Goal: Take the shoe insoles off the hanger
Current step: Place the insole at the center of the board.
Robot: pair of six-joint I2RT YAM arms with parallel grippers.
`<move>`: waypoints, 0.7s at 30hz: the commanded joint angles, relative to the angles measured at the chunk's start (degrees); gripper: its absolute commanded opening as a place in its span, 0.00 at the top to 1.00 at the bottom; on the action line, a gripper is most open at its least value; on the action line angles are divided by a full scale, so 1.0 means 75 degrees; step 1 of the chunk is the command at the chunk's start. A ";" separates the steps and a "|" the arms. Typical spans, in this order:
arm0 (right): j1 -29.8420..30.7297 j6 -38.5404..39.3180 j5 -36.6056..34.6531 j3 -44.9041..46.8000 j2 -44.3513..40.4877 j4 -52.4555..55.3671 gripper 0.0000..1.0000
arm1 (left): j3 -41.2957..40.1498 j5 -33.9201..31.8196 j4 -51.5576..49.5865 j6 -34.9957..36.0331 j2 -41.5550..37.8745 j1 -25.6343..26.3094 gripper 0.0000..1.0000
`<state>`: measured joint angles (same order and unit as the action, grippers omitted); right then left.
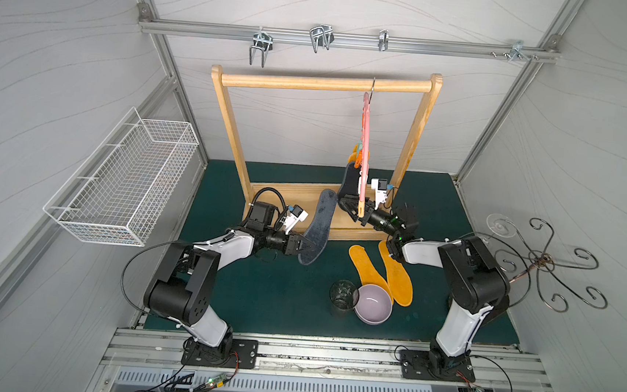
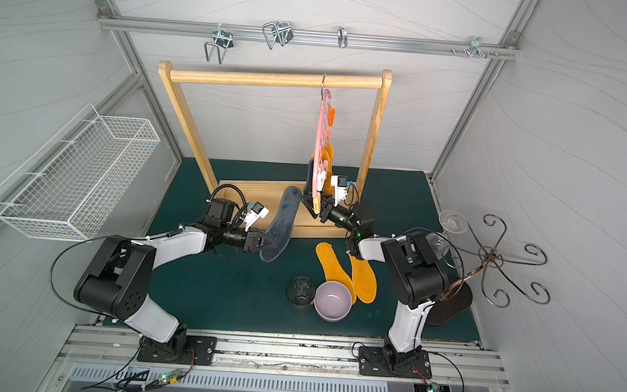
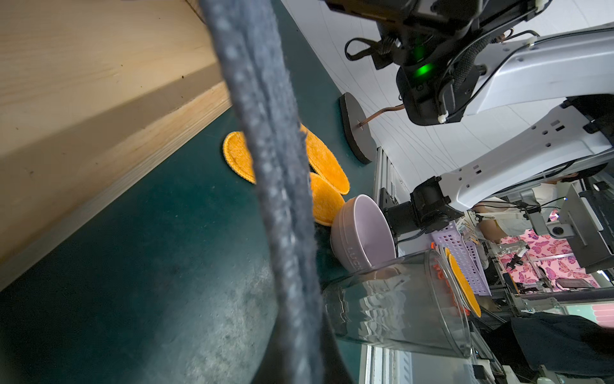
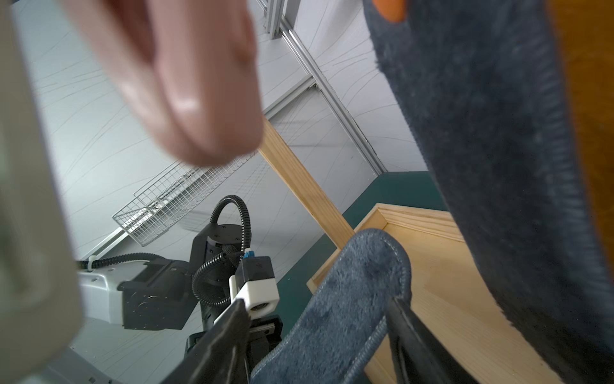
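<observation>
Holds the clamped dark grey insole tight in the left gripper, lengthwise near-to-far. Has the right gripper parted, empty, just below the hanging dark grey insole, upright on the pink hanger; likelier the right arm's reach.

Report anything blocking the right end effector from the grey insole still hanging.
Nothing visible does: the open right end effector is at the hanging grey insole. The pink hanger ends close beside its jaws.
</observation>
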<state>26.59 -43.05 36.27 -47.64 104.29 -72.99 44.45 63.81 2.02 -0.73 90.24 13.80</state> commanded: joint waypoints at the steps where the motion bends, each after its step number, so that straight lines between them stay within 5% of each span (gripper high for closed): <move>1: 0.0149 0.0005 -0.0211 0.0280 -0.0350 -0.0135 0.31 | 0.0287 0.0098 0.0328 -0.0018 -0.0239 0.0035 1.00; 21: 0.1021 -0.0817 -0.0944 0.0615 0.0270 -0.0125 0.42 | 0.0323 0.0677 0.0864 -0.0692 -0.0477 0.0032 1.00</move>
<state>33.43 -47.09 30.81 -42.09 105.03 -73.01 44.88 66.89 4.80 -4.84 88.12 13.80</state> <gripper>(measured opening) 0.583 0.077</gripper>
